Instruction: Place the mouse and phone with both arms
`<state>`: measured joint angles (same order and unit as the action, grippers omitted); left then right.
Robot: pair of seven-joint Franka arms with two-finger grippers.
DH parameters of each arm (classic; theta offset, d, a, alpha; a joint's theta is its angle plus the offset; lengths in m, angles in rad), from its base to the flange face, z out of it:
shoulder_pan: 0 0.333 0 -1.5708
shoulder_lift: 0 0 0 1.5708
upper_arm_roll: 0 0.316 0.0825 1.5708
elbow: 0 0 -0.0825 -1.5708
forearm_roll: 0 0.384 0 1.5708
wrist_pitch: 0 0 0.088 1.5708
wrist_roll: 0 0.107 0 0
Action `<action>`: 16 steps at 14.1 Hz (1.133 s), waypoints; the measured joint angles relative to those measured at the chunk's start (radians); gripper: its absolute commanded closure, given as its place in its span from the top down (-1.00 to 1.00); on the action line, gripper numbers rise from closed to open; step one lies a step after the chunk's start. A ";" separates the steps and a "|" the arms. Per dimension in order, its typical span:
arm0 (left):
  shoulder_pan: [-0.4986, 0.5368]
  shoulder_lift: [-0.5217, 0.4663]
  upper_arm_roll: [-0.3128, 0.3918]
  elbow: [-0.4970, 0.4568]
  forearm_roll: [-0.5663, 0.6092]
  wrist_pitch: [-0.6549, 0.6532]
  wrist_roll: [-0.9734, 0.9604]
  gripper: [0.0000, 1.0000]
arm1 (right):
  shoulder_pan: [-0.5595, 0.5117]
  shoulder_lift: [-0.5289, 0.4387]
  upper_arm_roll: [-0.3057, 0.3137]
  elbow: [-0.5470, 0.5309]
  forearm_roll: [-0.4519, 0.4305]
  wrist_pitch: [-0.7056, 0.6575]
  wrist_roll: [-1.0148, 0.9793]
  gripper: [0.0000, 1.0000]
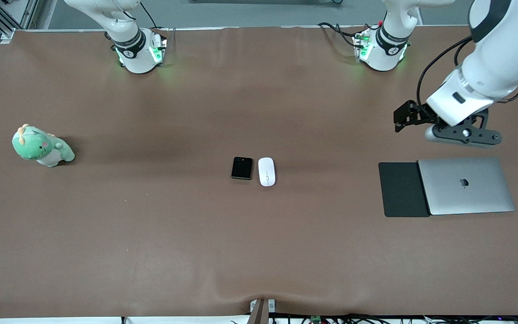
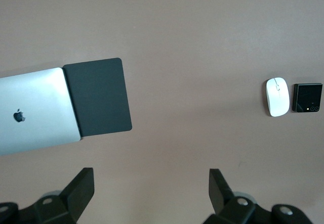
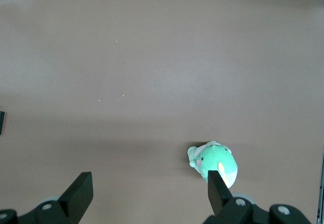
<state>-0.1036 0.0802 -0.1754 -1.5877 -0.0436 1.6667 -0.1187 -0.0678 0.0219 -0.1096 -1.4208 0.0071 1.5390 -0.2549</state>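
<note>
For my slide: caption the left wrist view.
Open left gripper over brown table; silver laptop, black pad, white mouse, black phone.

Even overhead light, soft shadows

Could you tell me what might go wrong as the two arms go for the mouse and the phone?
1. The small white oval mouse and the black square folded phone lie side by side, almost touching, so open fingers reaching for one may nudge the other, or the arms may crowd.
2. The open left gripper hangs above the black flat pad and silver closed laptop; a low sweep could clip them.
</note>
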 measured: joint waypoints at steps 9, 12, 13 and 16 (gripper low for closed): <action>-0.186 0.187 -0.028 -0.002 0.006 0.159 -0.254 1.00 | -0.001 0.000 -0.002 0.000 0.000 -0.001 0.000 1.00; -0.248 0.260 -0.028 -0.002 0.015 0.235 -0.346 1.00 | -0.001 0.000 -0.002 0.000 0.000 -0.001 0.000 1.00; -0.268 0.287 -0.028 -0.001 0.026 0.255 -0.379 1.00 | -0.001 0.000 -0.002 0.000 0.000 -0.001 0.000 1.00; -0.309 0.385 -0.028 0.028 0.046 0.310 -0.461 1.00 | -0.001 0.000 -0.002 0.000 0.000 -0.001 0.000 1.00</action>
<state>-0.4122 0.4649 -0.2035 -1.5595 0.0027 1.9769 -0.5795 -0.0684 0.0219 -0.1114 -1.4206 0.0071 1.5381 -0.2548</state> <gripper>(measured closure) 0.000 0.000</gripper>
